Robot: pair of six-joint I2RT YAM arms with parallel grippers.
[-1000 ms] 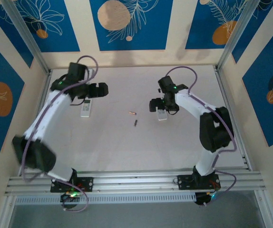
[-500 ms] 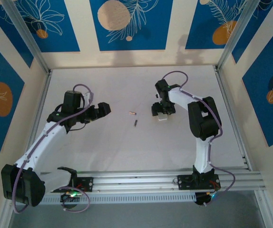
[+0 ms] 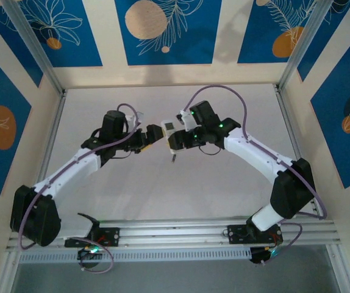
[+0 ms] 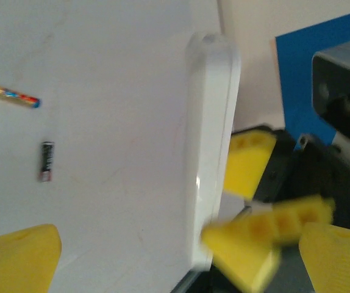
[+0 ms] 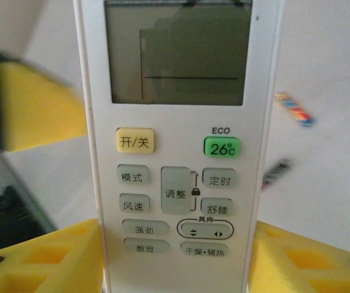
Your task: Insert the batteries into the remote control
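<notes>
My right gripper (image 5: 178,268) is shut on the lower end of the white remote control (image 5: 178,152), button face toward its camera, held above the table centre. In the top view the remote control (image 3: 170,130) hangs between the two arms, the right gripper (image 3: 177,139) on it. My left gripper (image 3: 153,135) is open right beside it. The left wrist view has the remote control (image 4: 211,152) edge-on between the spread left gripper (image 4: 178,262) fingers, apart from them. Two batteries lie on the table: a coppery one (image 4: 13,96) (image 5: 294,108) and a dark one (image 4: 47,160) (image 5: 277,173) (image 3: 174,157).
The pale table (image 3: 224,183) is walled in by a metal frame (image 3: 297,140) and blue patterned panels. Both arm bases sit on the rail (image 3: 175,235) at the near edge.
The right gripper closed on the remote at the right of the table and carried it up to the centre. The left arm swung in from the far left to meet it, jaws opening wider.
</notes>
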